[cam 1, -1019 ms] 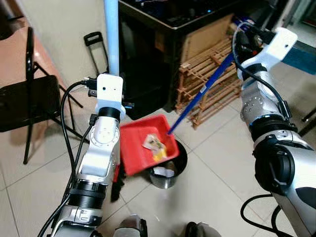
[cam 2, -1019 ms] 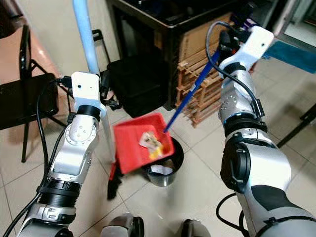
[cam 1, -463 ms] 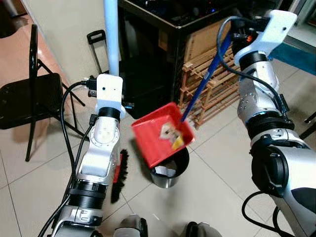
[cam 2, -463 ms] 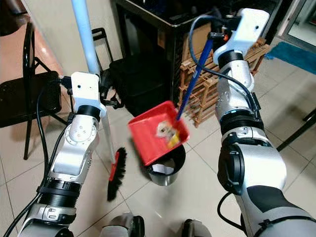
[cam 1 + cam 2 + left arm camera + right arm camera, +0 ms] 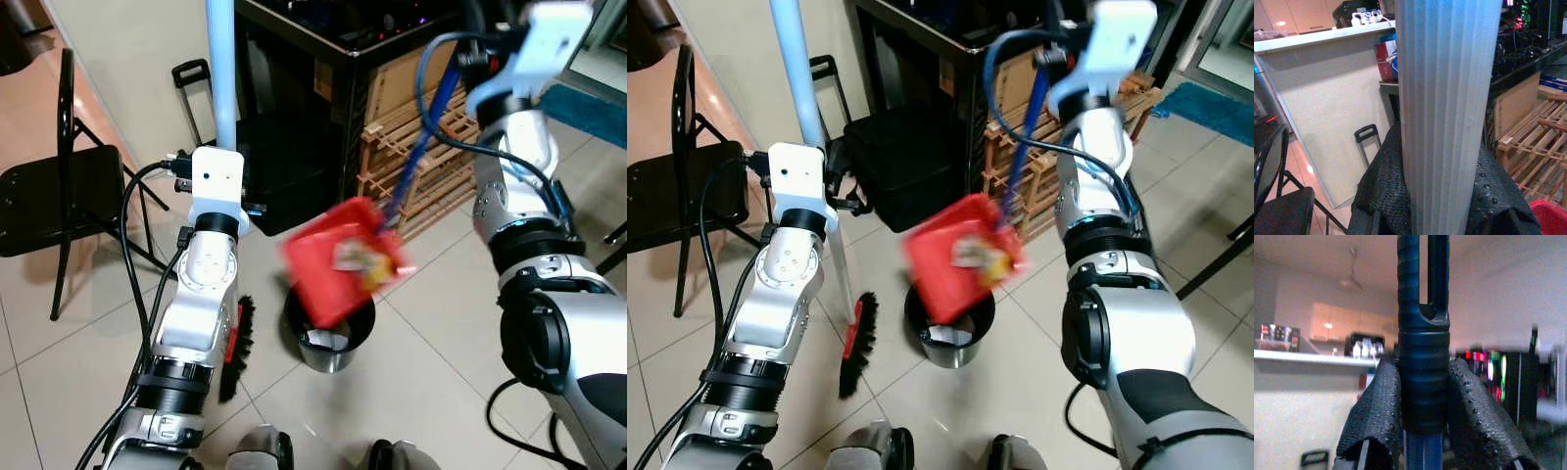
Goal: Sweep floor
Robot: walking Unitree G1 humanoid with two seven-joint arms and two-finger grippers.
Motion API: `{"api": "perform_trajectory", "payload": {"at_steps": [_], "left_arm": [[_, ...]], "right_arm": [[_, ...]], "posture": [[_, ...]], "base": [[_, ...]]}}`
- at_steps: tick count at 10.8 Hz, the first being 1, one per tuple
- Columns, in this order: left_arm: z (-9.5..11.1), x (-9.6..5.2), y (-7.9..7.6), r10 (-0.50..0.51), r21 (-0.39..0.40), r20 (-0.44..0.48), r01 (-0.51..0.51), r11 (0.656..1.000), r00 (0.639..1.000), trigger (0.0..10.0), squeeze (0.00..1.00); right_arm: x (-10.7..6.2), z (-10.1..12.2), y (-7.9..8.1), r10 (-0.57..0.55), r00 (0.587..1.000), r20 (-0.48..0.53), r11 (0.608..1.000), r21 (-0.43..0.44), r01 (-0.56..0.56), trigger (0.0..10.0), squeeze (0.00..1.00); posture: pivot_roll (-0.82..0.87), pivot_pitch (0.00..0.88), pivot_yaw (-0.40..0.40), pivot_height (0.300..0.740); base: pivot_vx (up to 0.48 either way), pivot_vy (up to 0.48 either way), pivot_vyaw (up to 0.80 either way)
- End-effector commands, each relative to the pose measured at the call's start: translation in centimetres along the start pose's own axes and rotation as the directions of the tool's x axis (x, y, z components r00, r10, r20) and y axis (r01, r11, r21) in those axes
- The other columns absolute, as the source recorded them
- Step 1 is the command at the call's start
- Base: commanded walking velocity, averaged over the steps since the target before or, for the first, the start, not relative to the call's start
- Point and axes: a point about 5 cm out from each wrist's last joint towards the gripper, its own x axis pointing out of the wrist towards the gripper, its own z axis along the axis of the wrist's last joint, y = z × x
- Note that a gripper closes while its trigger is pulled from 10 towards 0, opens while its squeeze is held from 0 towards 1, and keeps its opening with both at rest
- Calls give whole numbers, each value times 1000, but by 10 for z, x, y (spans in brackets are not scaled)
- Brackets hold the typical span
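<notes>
My right pincer [image 5: 1422,431] clamps the dustpan handle [image 5: 1422,357], tipping the red dustpan [image 5: 343,259] over the bin [image 5: 328,338], probably emptying litter; my left pincer [image 5: 1442,196] grips the broom pole [image 5: 1444,98] upright.

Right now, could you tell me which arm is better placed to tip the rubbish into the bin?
The right: its hand grips the blue handle of the red dustpan, tilted above the bin. The left hand holds the broom.

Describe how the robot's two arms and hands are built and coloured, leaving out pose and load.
Both arms are jointed silver metal segments with black collars. Each wrist carries a white boxy camera housing, and black cables loop alongside the left arm and right arm. The left hand and right hand have black fingers with dimpled, textured pads.
</notes>
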Motion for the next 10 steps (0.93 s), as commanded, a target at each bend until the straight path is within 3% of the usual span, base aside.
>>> {"api": "perform_trajectory", "payload": {"at_steps": [1,6,10], "left_arm": [[12,2,1,-8,15,63,7,1000,998,10000,0],[13,2,0,-10,14,68,9,1000,998,10000,0],[13,2,1,-9,9,68,8,1000,998,10000,0]], "right_arm": [[6,20,1,21,993,118,999,-49,-15,10000,0],[2,31,10,50,976,211,993,-118,-26,10000,0],[-4,45,8,-62,951,302,996,-49,81,10000,0]], "posture": [[115,125,56,740],[115,125,57,740],[113,129,60,740]], "base": [[0,0,0],[0,0,0],[0,0,0]]}}
